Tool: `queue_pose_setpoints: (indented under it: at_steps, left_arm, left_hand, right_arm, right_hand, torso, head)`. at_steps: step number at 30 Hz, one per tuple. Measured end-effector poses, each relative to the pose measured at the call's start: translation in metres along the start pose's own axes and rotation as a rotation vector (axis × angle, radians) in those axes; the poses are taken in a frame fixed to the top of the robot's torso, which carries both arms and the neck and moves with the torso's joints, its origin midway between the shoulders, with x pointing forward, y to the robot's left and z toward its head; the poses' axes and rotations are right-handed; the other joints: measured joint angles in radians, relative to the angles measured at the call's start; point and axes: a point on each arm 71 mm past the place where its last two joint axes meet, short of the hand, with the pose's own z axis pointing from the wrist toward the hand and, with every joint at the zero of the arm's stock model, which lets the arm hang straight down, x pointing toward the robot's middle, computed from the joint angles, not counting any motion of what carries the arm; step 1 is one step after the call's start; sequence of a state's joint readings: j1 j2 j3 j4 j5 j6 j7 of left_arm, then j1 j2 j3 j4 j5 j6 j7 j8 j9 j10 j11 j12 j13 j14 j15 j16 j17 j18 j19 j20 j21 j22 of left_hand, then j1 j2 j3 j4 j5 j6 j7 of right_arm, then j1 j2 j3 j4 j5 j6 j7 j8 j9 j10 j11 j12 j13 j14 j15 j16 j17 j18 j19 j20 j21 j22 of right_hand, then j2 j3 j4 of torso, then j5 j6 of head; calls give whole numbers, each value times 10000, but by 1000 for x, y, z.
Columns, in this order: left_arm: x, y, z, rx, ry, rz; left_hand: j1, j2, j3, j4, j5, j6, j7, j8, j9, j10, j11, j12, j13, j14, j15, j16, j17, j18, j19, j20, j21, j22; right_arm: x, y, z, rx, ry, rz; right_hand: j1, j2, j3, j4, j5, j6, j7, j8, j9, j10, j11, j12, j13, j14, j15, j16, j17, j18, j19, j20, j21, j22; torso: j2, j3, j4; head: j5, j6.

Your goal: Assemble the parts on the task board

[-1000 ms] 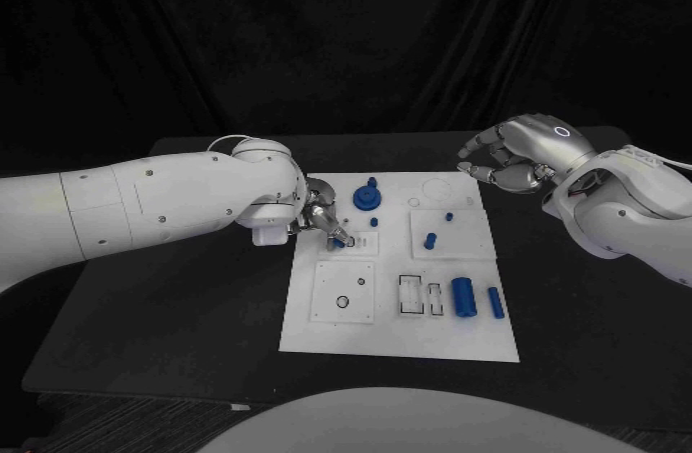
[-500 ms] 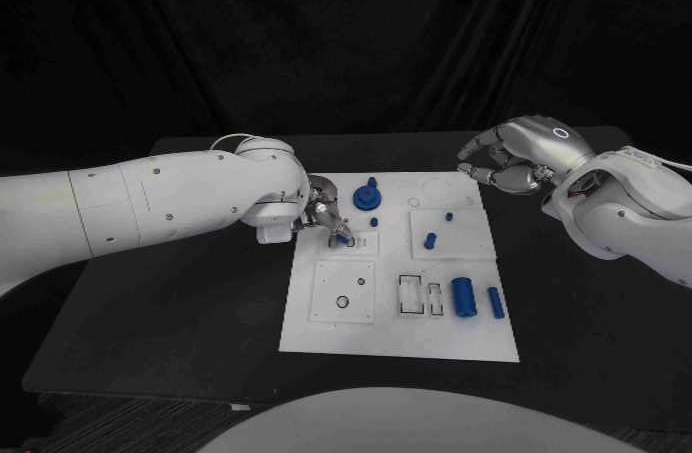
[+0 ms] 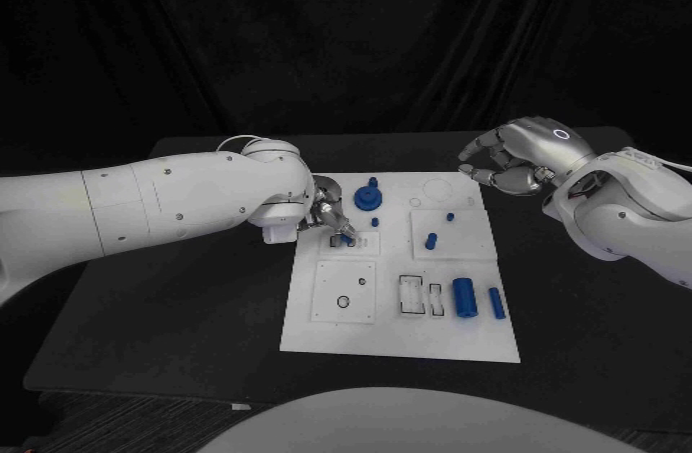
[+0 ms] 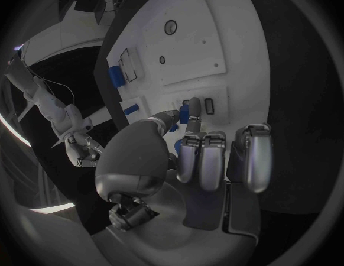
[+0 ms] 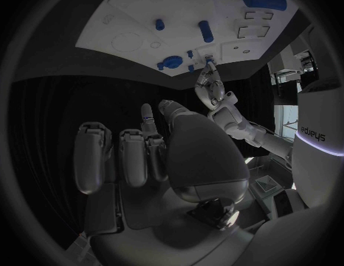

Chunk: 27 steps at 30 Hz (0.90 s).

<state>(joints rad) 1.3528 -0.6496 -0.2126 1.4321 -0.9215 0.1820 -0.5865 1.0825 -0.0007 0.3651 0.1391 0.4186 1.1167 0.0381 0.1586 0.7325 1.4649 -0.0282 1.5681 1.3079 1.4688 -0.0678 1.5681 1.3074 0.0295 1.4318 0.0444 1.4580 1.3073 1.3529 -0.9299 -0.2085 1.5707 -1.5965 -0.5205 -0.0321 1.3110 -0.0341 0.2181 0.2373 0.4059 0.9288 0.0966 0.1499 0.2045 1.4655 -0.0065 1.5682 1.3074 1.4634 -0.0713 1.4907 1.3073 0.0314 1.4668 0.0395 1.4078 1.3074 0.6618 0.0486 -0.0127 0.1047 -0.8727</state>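
The left hand pinches a small blue part over the white board; the right hand hovers, fingers curled, empty.

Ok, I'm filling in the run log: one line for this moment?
left hand: pinches small blue part at task board | right hand: curled, holding nothing, beside board's far corner

The left hand crowds the task board's far-left corner; its near edge seems open.

Black table carrying the white task board
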Motion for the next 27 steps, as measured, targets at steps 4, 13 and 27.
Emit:
queue_pose_setpoints:
  at_steps: [4,13,27]
  left_arm:
    - [2,1,2,-12,51,-14]
    - [4,1,4,7,108,-36]
    - [5,1,6,67,117,-76]
  left_hand:
    - [0,0,12,-12,-6,0,1,0,-1,0,0,0,0,0,0,0,0,0,0,0,0,0]
    - [0,-1,12,-12,-51,0,3,0,27,0,0,0,0,0,0,0,0,0,0,0,0,0]
    - [0,-1,53,-53,-53,-34,38,-40,26,-1,1,0,0,0,0,0,0,0,0,0,-42,8]
  right_arm:
    - [0,0,0,0,12,0]
    - [1,0,0,4,49,0]
    - [2,0,-1,8,79,11]
  right_hand:
    - [0,0,28,-28,8,0,0,0,0,0,0,0,0,0,0,0,0,0,0,0,0,0]
    - [64,-64,70,-71,70,0,0,0,-1,0,-1,0,-1,0,0,-37,0,1,0,0,0,-1]
    - [63,-64,70,-70,69,0,0,0,-1,-1,-2,0,7,0,0,-37,0,2,0,0,0,4]
  torso:
    - [1,1,1]
    - [1,1,1]
    - [-3,1,1]
  head:
    - [11,0]
    - [21,0]
    - [30,0]
